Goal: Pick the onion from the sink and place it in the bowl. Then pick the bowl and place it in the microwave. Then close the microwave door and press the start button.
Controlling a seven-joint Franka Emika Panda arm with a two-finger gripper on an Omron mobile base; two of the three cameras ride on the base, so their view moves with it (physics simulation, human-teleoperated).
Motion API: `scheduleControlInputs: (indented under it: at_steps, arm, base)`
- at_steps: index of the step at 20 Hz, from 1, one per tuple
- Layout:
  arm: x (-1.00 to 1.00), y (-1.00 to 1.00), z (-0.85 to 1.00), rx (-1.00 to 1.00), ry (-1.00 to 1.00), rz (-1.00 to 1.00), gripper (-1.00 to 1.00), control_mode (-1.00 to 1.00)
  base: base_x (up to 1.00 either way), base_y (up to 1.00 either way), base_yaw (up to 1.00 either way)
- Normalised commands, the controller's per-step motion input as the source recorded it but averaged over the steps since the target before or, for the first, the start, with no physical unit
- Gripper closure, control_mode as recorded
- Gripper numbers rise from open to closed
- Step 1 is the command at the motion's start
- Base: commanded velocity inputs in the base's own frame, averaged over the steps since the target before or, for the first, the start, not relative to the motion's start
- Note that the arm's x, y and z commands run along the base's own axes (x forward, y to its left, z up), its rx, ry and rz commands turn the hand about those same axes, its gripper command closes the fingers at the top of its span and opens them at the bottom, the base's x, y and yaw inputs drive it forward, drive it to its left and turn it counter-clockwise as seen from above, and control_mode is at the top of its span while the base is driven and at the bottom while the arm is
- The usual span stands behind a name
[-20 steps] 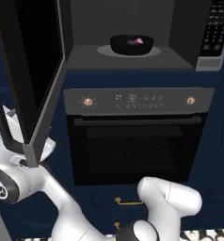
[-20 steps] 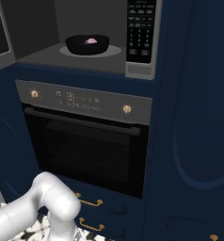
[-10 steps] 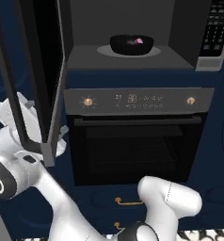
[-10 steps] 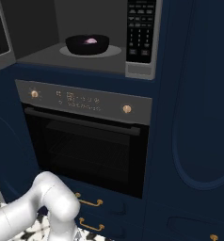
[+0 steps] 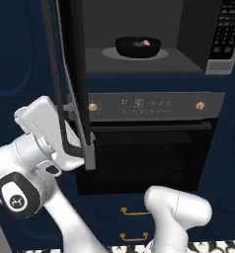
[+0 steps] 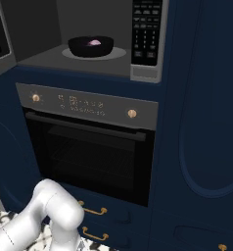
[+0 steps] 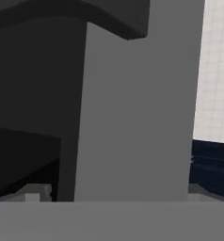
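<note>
The bowl [image 5: 137,47] sits on the round turntable [image 5: 161,54] inside the microwave [image 5: 139,59], with the pink onion [image 5: 145,43] lying in it, toward its right side. The right base view shows the same pairing, bowl [image 6: 91,46] and onion [image 6: 94,43], centred on the turntable [image 6: 119,52], just left of the black keypad [image 6: 146,30].

The door [image 5: 65,74] stands swung out to the left of the cavity, seen nearly edge-on, its lower corner hanging down in front of the oven [image 5: 154,143] and its control strip. The white hand is at that lower left edge, well below and left of the bowl. The gripper [image 5: 72,148] sits at the door's bottom corner with its jaws spread wide; the door's edge runs down in front of the hand, and whether a finger touches it cannot be made out.

In the hand view a broad grey slab, the door [image 7: 137,108] frame at very close range, stands upright across the middle, with darker panel to its left and pale tiled wall [image 7: 217,70] and navy cabinet [image 7: 210,160] to its right.

Below the microwave, the oven [image 6: 89,147] shows its dark window, brass knobs and bar handle. Navy cabinet fronts [image 6: 201,122] flank it to the right, with brass drawer pulls [image 6: 91,211] underneath. The arm's white elbow [image 6: 55,211] rises at lower left of the right base view.
</note>
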Motion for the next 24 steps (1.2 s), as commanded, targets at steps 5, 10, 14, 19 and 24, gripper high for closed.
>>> scheduleControlInputs:
  at_steps: [5, 10, 14, 19, 24]
  arm:
    - [-0.51, -0.95, 0.32, 0.30, -0.11, 0.29, -1.00, -1.00]
    - [-0.29, -0.95, 0.38, 0.31, -0.08, 0.34, -1.00, -1.00]
    - [-0.02, -0.83, 0.59, 0.33, -0.01, 0.36, -1.00, -1.00]
    - [0.34, -0.71, 0.39, 0.38, 0.02, 0.39, -1.00, -1.00]
    - [0.99, -0.25, 0.35, 0.40, 0.13, 0.15, -1.00, -1.00]
  base:
    - [0.00, 0.00, 0.00]
    - [0.00, 0.00, 0.00]
    - [0.00, 0.00, 0.00]
    - [0.00, 0.00, 0.00]
    - [0.00, 0.00, 0.00]
